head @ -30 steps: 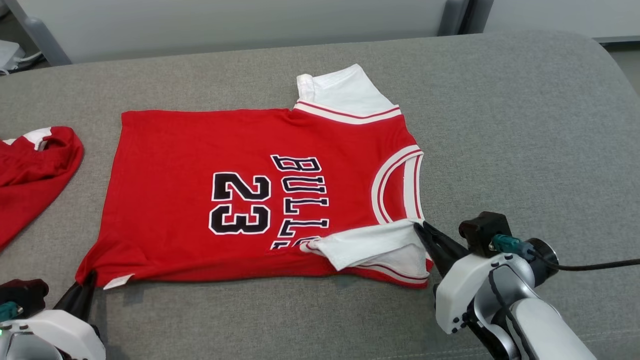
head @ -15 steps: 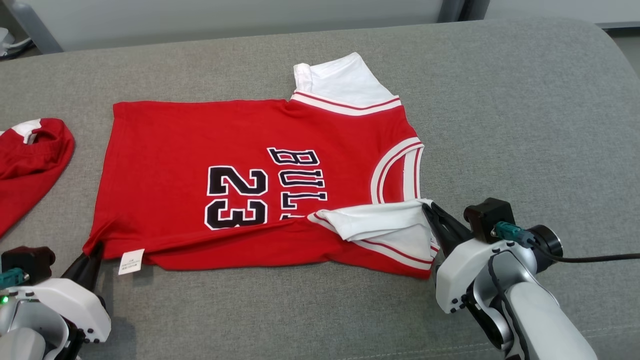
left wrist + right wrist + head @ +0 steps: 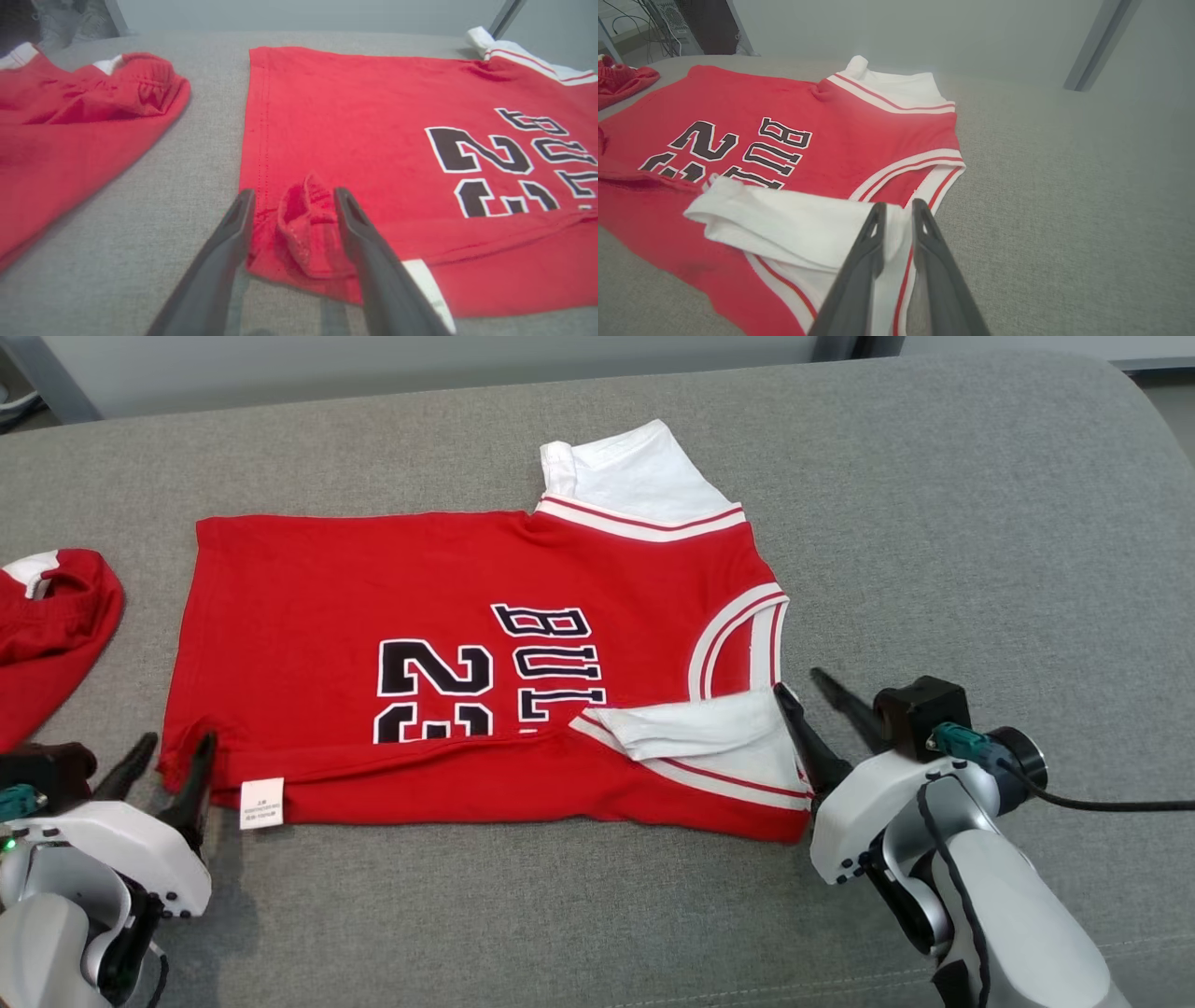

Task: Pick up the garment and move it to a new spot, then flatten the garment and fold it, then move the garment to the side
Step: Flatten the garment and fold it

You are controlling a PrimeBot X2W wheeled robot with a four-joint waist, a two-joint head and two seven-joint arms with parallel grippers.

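Underneath, stretching well past both sets of fingers: broad grey woven-fabric cushion (image 3: 980, 523). Laid flat on it, between left fingers (image 3: 198, 775) and right fingers (image 3: 803, 747): red basketball jersey (image 3: 373, 588) with white striped trim and black "23" lettering, near edge folded up over the lower part of the print. Out past the outer side of the left fingers, apart from the jersey: second red garment with white trim (image 3: 47, 635), crumpled.

Left fingers spread wide, pinching nothing. Seen from the left wrist, loose in the gap between them: bunched red hem corner (image 3: 303, 233), close to both. Right fingers parted a little, tips at the jersey's neck-end corner. Seen from the right wrist, only a narrow gap, with white cloth showing through it. Cannot tell whether touching that cloth.

Just beside the right fingers' tips, on the side toward the left fingers: folded white sleeve (image 3: 700, 728), resting on the red. Just beside the left fingers, on the side toward the right ones: small white rectangular label (image 3: 261, 801) at the folded hem.
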